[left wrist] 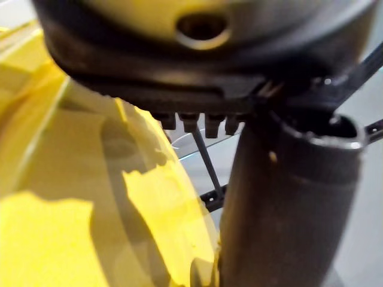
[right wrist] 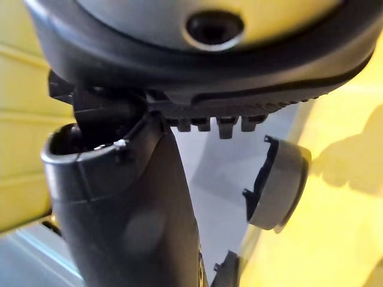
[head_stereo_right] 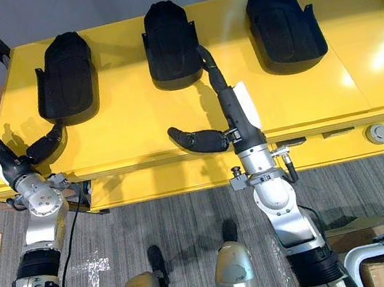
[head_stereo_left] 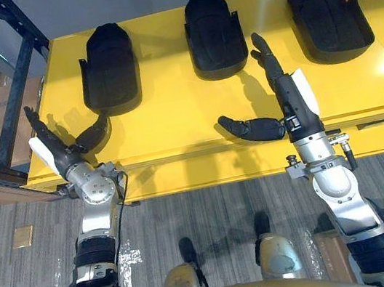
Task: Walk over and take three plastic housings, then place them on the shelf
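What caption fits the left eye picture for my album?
The robot's left hand and right hand, both open, reach over a yellow table toward three black plastic housings.

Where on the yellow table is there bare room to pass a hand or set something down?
Bare: the near strip of the yellow table between the left hand and right hand, and the patch right of the right housing. Tighter: the gaps between the left housing, middle housing and right housing along the far side.
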### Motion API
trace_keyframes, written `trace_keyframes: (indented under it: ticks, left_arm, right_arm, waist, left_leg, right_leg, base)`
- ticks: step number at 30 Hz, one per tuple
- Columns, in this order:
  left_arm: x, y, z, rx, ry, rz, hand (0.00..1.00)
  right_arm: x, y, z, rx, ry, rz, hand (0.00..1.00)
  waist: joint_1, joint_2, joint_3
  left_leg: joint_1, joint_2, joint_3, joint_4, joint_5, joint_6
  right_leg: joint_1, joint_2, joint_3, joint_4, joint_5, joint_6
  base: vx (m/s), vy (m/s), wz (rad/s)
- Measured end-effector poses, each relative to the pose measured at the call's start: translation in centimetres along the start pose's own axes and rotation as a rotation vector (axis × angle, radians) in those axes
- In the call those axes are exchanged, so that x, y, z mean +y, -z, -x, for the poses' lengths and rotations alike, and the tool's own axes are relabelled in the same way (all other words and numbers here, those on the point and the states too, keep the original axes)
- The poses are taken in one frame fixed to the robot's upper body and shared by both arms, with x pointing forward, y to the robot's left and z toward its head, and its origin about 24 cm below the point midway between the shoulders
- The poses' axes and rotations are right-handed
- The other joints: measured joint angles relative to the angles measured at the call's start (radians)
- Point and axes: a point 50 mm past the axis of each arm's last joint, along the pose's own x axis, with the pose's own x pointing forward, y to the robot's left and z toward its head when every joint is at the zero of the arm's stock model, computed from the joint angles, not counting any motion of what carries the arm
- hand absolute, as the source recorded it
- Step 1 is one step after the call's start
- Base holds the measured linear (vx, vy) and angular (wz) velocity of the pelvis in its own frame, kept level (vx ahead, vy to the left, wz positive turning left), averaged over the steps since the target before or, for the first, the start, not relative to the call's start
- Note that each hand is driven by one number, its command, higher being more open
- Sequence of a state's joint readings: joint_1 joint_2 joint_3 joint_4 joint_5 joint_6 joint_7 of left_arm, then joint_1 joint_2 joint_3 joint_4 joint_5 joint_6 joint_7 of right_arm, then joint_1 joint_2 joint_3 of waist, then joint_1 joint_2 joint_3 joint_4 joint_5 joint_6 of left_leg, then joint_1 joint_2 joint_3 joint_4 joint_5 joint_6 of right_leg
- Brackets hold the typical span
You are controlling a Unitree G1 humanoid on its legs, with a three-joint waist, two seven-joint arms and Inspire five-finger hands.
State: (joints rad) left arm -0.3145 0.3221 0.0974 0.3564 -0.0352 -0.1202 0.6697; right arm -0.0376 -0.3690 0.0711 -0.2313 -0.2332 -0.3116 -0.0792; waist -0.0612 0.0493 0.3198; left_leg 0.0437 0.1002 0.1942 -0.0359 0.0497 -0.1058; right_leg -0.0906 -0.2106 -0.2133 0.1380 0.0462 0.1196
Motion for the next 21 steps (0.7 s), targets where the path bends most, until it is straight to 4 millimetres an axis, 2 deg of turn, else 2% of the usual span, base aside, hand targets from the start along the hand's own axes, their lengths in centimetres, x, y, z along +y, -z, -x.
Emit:
trace_keyframes:
  ticks: [6, 11, 16, 21]
  left_arm:
    - [0.9, -0.8, -1.0, -0.044, 0.006, -0.022, 1.00]
    - [1.6, -1.5, -1.8, -0.068, 0.013, -0.025, 1.00]
    - [2.6, -2.8, -2.8, -0.130, 0.052, -0.059, 1.00]
    - [2.6, -3.8, -2.7, -0.173, 0.113, -0.053, 1.00]
  right_arm:
    - [-1.9, -1.0, -2.2, -0.111, -0.071, 0.289, 1.00]
    - [-3.4, -0.8, -3.1, -0.115, -0.081, 0.373, 1.00]
    - [-3.9, 0.1, -3.6, -0.056, -0.108, 0.395, 1.00]
    - [-3.4, 0.3, -3.6, -0.032, -0.202, 0.398, 1.00]
  waist:
    - [0.011, -0.005, -0.001]
    - [0.033, -0.017, -0.003]
    - [0.056, -0.055, -0.020]
    - [0.067, -0.086, -0.039]
  left_leg:
    - [0.007, 0.009, -0.013, 0.028, -0.015, -0.004]
    - [0.015, 0.023, -0.031, 0.031, -0.019, -0.009]
    - [0.031, 0.033, -0.038, 0.030, -0.019, -0.015]
    - [0.054, 0.032, -0.046, 0.018, -0.024, -0.019]
  right_leg:
    - [0.037, 0.005, -0.014, -0.007, 0.000, 0.000]
    - [0.065, 0.019, -0.032, -0.023, 0.001, -0.001]
    - [0.092, 0.030, -0.032, -0.040, 0.005, -0.006]
    - [0.128, 0.032, -0.031, -0.062, 0.008, -0.002]
  base:
    - [-0.02, -0.004, 0.06]
    - [-0.01, -0.022, 0.09]
    - [0.02, -0.007, 0.03]
    - [0.01, 0.007, 0.06]
